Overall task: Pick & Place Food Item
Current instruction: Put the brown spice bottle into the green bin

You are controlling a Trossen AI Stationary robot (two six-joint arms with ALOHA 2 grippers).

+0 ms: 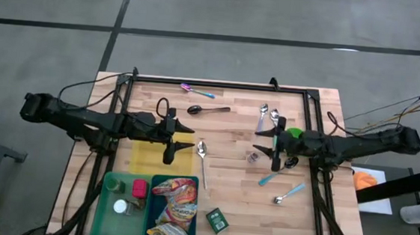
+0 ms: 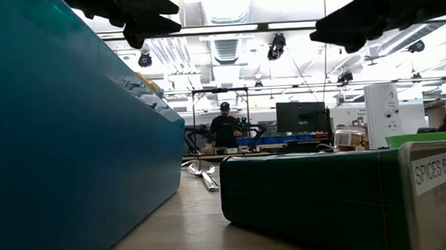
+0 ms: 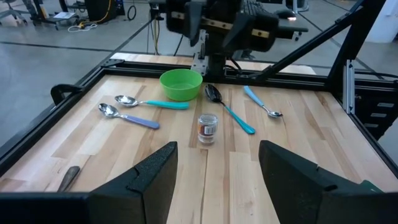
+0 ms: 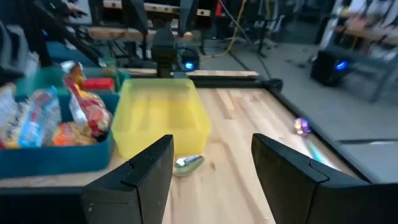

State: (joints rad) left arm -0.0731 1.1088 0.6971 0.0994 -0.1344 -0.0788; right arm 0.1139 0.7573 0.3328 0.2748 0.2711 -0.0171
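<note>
Fingers (image 3: 155,180) of both arms spread apart, holding nothing

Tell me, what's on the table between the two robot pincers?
Between the left pincer and the right pincer, the high view shows a silver spoon and a small jar on the wooden table.

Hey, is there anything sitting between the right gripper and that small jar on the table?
Nothing visible does. The small jar stands alone on bare wood just beside the open right gripper, with the spoons and green bowl off to other sides.
</note>
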